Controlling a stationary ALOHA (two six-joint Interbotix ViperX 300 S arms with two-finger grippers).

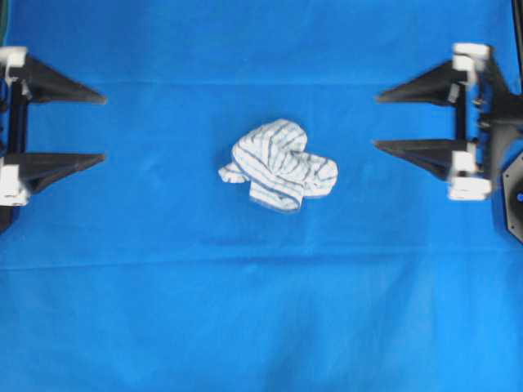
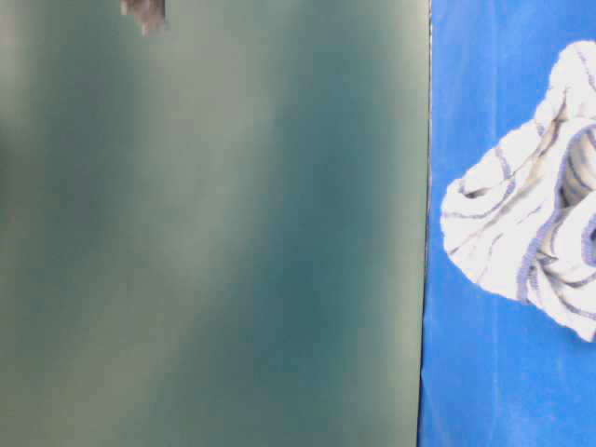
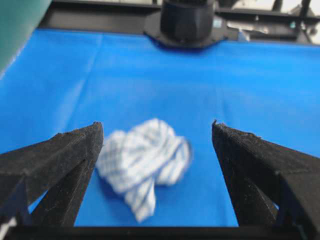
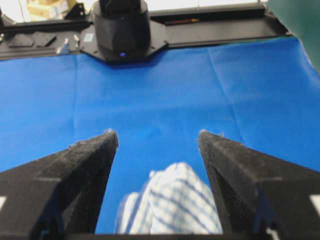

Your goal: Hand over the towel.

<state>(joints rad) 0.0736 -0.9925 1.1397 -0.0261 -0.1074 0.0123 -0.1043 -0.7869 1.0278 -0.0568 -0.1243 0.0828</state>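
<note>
Striped check towel (image 1: 279, 164) crumpled in a heap at centre of blue table cloth (image 1: 261, 310), untouched. Left gripper (image 1: 105, 128) well left of towel, jaws spread wide, empty. Right gripper (image 1: 376, 121) well right of towel, likewise spread wide, empty.

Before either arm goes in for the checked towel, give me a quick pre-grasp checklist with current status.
1. Small white cloth with blue-grey check stripes lying crumpled mid-table on the plain blue table cloth: ok.
2. Left gripper open, empty: ok.
3. Right gripper open, empty: ok.
4. Towel clear of both grippers, neither touching it: ok.
5. Towel framed between the jaws in both wrist views: ok.
6. A free edge to pinch: cannot tell, folds bunched.
</note>
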